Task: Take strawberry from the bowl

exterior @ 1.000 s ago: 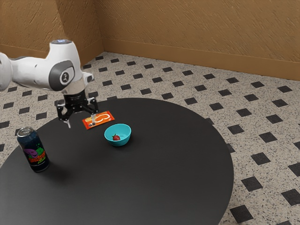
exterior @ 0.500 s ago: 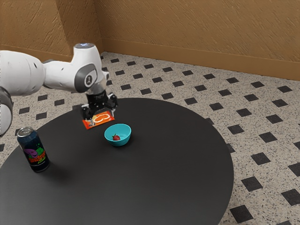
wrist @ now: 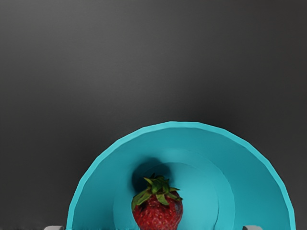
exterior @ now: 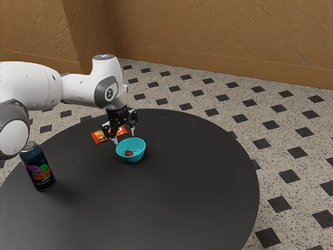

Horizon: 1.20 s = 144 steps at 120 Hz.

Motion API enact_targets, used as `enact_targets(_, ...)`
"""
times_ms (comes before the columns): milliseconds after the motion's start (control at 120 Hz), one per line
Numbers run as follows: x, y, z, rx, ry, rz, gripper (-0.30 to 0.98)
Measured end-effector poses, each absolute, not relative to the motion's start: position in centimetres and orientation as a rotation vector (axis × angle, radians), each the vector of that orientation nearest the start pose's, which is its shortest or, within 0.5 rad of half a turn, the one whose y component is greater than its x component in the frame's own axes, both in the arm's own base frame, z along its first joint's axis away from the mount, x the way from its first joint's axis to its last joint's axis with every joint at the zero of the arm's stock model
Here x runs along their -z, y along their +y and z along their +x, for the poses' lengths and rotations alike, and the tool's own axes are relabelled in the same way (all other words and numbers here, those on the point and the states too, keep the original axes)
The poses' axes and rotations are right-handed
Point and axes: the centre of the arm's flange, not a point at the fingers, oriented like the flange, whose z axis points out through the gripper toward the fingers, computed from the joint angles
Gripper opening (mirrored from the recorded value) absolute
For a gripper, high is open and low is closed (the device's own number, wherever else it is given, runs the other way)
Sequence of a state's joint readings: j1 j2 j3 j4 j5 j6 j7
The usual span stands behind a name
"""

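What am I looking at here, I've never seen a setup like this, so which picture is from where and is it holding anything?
It's a simulated robot arm ending in a black two-finger gripper. The exterior view comes from a camera at the arm's side; the wrist view comes from a camera on its hand, looking down into the turquoise bowl.

On the round black table are that bowl, with a strawberry inside, a dark drink can and an orange packet. The gripper is open above the bowl, holding nothing.
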<state>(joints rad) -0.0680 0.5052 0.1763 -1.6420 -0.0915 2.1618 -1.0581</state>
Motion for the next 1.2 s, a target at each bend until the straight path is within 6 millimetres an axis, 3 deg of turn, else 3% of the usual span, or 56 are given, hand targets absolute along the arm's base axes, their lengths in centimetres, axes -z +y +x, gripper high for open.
enact_targets(358,-30.7,6.0,67.9,0.003,-1.818,-2.542,0.37)
enact_targets(475,-31.2,6.0,68.5,0.026,-1.831,-2.540,0.36)
enact_targets(800,-28.4,5.4,69.0,-0.010,-1.827,-2.518,0.35)
enact_targets(1200,-27.0,5.2,69.5,-0.020,-1.832,-2.505,0.35)
